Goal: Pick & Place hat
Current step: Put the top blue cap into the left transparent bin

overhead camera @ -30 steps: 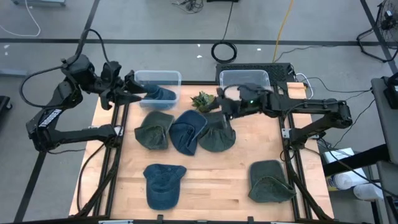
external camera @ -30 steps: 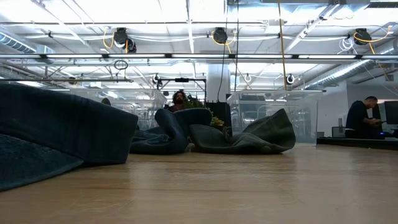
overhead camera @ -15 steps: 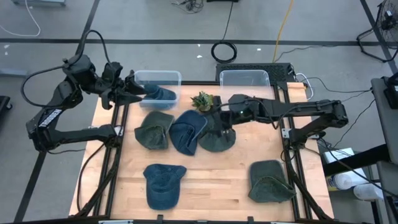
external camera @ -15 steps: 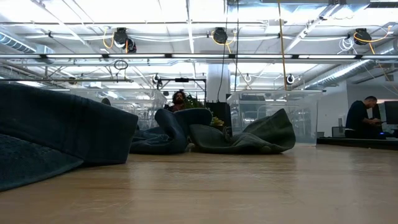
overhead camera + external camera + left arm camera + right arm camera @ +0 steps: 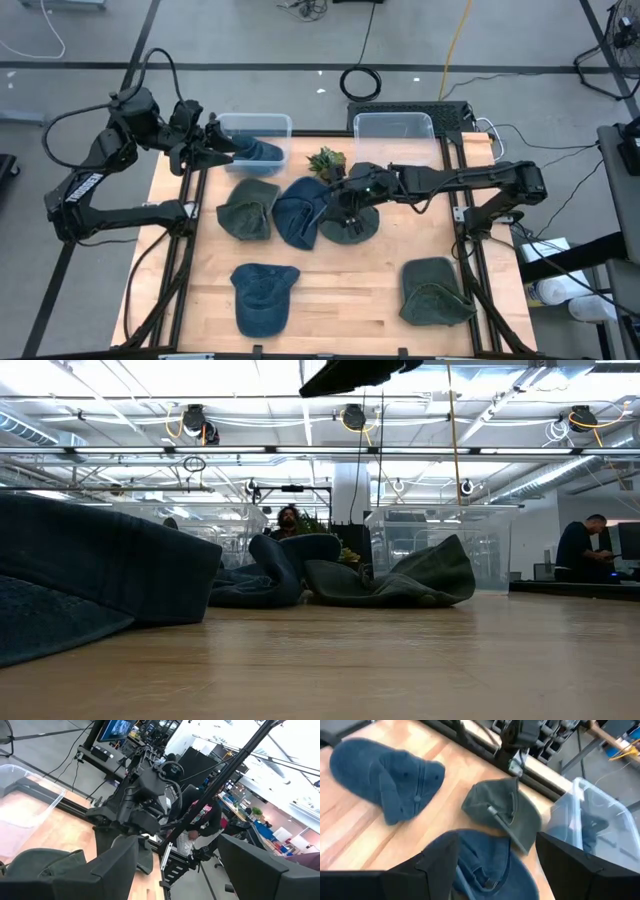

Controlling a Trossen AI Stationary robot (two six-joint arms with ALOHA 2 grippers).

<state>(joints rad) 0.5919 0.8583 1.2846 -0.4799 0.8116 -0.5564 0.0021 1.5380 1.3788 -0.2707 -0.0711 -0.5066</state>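
Observation:
Several hats lie on the wooden table. In the middle sit a green hat, a blue hat and a second green hat; a blue cap and a green hat lie near the front edge. My right gripper is open above the middle blue hat, whose crown shows between its fingers. My left gripper is open and waits by the left bin, which holds a blue hat.
An empty clear bin stands at the far edge on the right, with a small green plant between the two bins. The two middle hats overlap. Bare wood lies between the front hats.
My right gripper has come down and tilted, with hardly any sideways move. It now stands over the blue and green hats in the middle. The hats have not moved.

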